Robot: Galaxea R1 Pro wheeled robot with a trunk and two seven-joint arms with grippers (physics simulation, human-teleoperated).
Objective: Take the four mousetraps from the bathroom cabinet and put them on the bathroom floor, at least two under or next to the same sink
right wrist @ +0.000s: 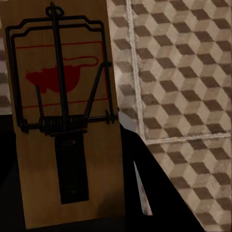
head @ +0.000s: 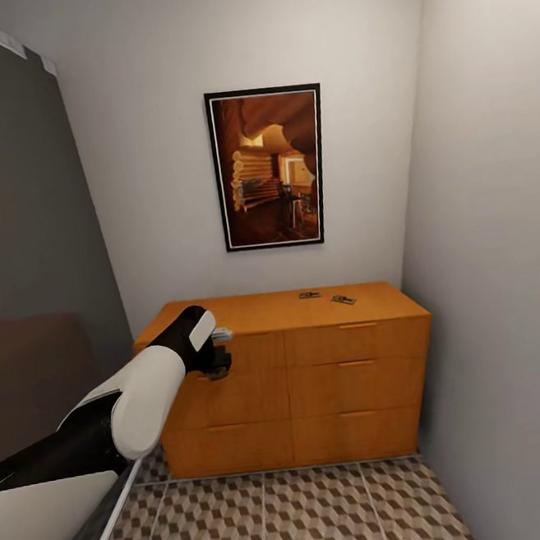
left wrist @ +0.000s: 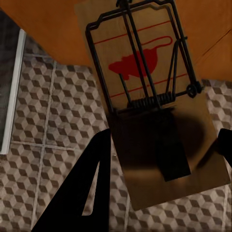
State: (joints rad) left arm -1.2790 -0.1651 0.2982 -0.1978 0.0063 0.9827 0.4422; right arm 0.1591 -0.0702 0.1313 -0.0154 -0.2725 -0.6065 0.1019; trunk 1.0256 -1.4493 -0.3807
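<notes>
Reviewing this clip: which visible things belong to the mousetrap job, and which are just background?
Job:
- mousetrap in left hand
- mousetrap in right hand
- two mousetraps on top
- cabinet
- bathroom floor

Background:
- framed picture
- white walls

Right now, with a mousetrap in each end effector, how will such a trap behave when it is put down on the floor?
The mousetrap is a flat wooden board, so it is probably stiff and light. Being flat, it should lie still on the tiled floor, not roll. Its thin spring bar looks delicate and might snap shut if bumped. The other mousetrap looks the same.
</notes>
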